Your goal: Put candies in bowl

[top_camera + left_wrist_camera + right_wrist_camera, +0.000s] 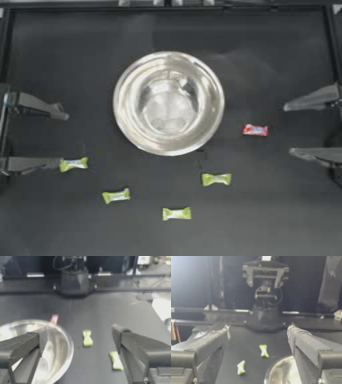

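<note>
The silver bowl [130, 80] stands mid-table, and its inside shows only reflections. Several yellow-green candies lie in front of it: one [73, 164] at the tip of my left gripper's near finger, and others [116, 196] [176, 214] [216, 179] farther along. A red candy [255, 130] lies right of the bowl. My left gripper [63, 140] is open at the left edge and holds nothing. My right gripper [289, 130] is open at the right edge, with the red candy just off its fingertips. The left wrist view shows the bowl [66, 343] and three candies [87, 338] [116, 361].
A dark frame rail [167, 6] runs along the table's far edge. In the right wrist view the bowl's rim [278, 368] and two yellow-green candies [264, 351] [241, 367] lie ahead, with the left arm's base [264, 318] beyond.
</note>
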